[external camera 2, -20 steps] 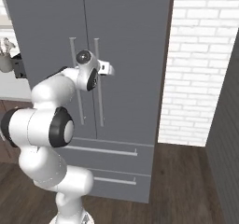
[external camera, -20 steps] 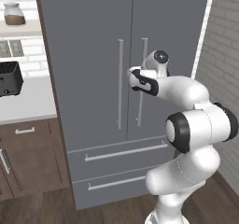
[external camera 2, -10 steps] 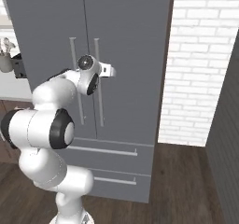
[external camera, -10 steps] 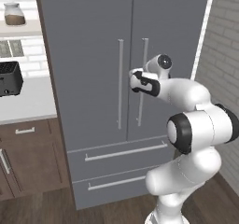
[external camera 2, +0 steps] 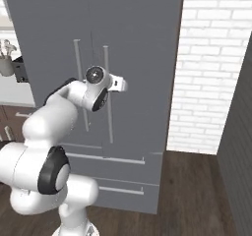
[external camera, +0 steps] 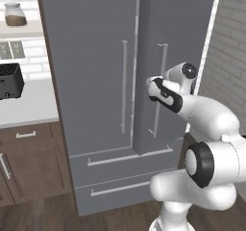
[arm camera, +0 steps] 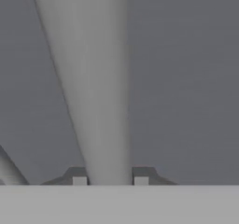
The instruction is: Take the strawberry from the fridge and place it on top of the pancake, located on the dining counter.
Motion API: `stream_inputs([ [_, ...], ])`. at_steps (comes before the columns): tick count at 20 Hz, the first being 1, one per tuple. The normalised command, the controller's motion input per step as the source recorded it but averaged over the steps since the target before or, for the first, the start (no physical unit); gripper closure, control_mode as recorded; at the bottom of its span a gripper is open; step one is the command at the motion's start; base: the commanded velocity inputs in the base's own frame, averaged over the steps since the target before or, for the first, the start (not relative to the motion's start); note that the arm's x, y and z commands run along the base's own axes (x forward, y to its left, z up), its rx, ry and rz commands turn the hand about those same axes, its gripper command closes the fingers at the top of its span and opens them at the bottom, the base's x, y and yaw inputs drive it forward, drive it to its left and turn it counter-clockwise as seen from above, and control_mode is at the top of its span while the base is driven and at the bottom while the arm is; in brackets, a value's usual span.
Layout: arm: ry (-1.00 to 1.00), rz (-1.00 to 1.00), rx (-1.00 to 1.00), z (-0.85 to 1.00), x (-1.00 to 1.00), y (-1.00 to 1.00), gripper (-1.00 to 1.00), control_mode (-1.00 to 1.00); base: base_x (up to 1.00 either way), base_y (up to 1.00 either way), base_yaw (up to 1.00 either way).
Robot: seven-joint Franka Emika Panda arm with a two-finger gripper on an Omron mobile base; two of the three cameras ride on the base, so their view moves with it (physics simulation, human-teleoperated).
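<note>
Gripping the right door handle of the fridge, hand clamped.

The claw, open a second ago, now clamps the right door's handle, and that door of the fridge has swung slightly ajar from flush.

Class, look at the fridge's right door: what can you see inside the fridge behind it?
Nothing of the inside shows. The fridge has its right door swung out just a little, the gripper shut on its handle. The grey door panels cover the shelves and whatever they hold.
</note>
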Motion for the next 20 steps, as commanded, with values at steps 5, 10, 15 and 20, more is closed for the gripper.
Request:
stream_inputs([
  [5, 0.11, -0.04, 0.15, 0.04, -0.82, -0.99, 1.00, -1.00, 0.00, 0.00, 0.00],
  [10, 0.11, -0.04, 0.18, 0.08, -0.89, -1.00, 1.00, -1.00, 0.00, 0.00, 0.00],
  [15, 0.00, -0.06, 0.17, 0.00, -0.95, -1.00, 1.00, -1.00, 0.00, 0.00, 0.00],
  [20, 0.00, -0.13, 0.04, 0.00, -0.74, -0.72, -1.00, -1.00, 0.00, 0.00, 0.00],
])
